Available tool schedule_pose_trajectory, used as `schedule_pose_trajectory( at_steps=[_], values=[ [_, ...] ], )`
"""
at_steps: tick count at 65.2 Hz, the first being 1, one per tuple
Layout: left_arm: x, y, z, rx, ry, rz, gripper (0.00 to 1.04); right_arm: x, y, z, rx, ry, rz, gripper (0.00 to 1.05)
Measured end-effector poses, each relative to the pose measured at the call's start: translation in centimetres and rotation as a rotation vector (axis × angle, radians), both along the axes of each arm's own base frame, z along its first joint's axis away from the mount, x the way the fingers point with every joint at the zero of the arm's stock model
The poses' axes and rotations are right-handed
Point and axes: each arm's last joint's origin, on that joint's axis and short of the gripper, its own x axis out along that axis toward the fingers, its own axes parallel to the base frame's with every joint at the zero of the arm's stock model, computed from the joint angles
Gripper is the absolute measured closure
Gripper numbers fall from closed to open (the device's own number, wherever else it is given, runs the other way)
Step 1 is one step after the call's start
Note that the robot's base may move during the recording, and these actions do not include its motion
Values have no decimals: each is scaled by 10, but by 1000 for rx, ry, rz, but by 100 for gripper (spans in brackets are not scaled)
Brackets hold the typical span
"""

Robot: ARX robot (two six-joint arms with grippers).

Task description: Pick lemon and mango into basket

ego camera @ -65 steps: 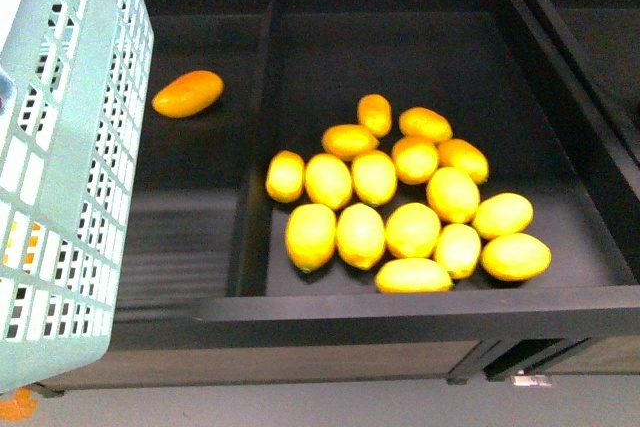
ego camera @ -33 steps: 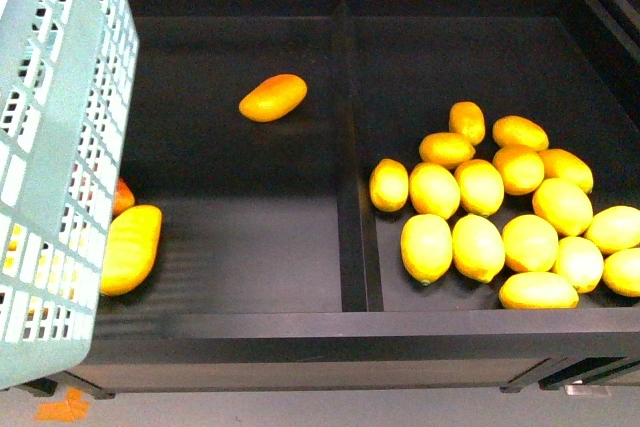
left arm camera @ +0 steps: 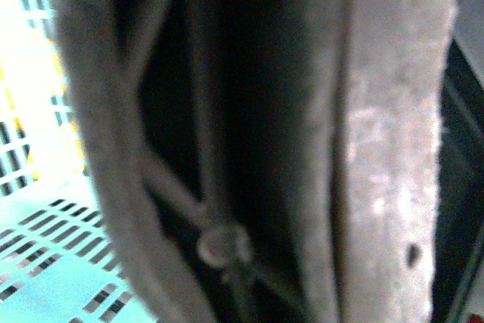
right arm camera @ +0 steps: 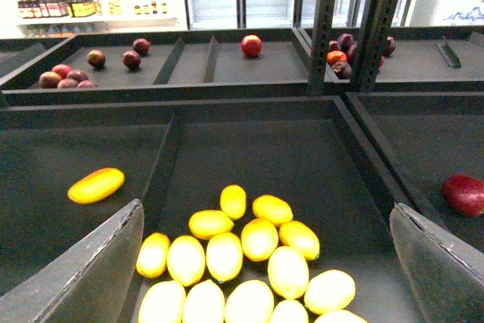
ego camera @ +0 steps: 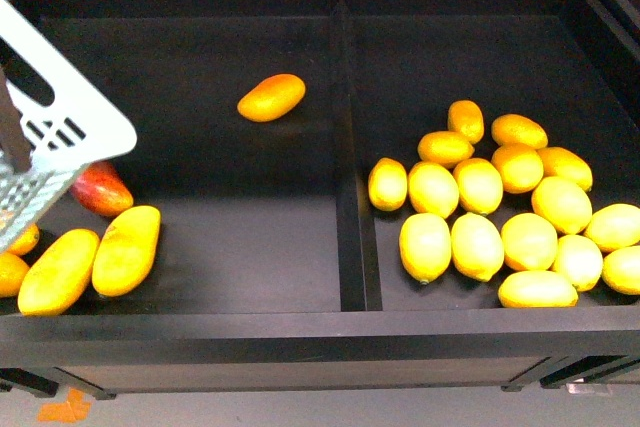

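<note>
Only a corner of the aqua basket (ego camera: pixel 62 122) shows, tilted, at the left edge of the front view. The left wrist view is a close blur, with my left gripper (left arm camera: pixel 227 240) shut on the basket (left arm camera: pixel 45 262). Several lemons (ego camera: pixel 478 245) lie piled in the right compartment. An orange mango (ego camera: pixel 271 97) lies alone in the left compartment. Two yellow mangoes (ego camera: pixel 126 249) and a reddish one (ego camera: pixel 100 188) lie under the basket corner. My right gripper (right arm camera: pixel 261 277) hangs open above the lemons (right arm camera: pixel 259 238), with nothing between its fingers (right arm camera: pixel 83 277). Only a finger of my left gripper shows in the front view.
A black divider (ego camera: pixel 349 147) splits the bin, and a raised front rail (ego camera: pixel 320 332) borders it. Behind it, shelves hold red fruits (right arm camera: pixel 250 45) between metal posts (right arm camera: pixel 325 20). A red fruit (right arm camera: pixel 464 193) lies in the bin to the right.
The view has swung left, so the lemons now sit further right. The basket has lifted and tilted away to the upper left, uncovering the mangoes beneath it.
</note>
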Motion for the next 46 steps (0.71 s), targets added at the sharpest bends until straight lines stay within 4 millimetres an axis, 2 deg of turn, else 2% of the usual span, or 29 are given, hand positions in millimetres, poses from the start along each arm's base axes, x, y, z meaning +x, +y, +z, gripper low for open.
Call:
schedule_pose_trajectory(
  at_steps=[9, 17, 23, 46],
  values=[
    [15, -37, 0, -201, 0, -160, 91, 0, 0, 0, 0, 0, 0, 9],
    [10, -76, 4, -318, -14, -262, 91, 0, 0, 0, 0, 0, 0, 9],
    [4, -98, 9, -361, -55, -327, 91, 0, 0, 0, 0, 0, 0, 9],
    [-6, -110, 4, -373, -67, -381, 91, 0, 0, 0, 0, 0, 0, 9]
  ],
)
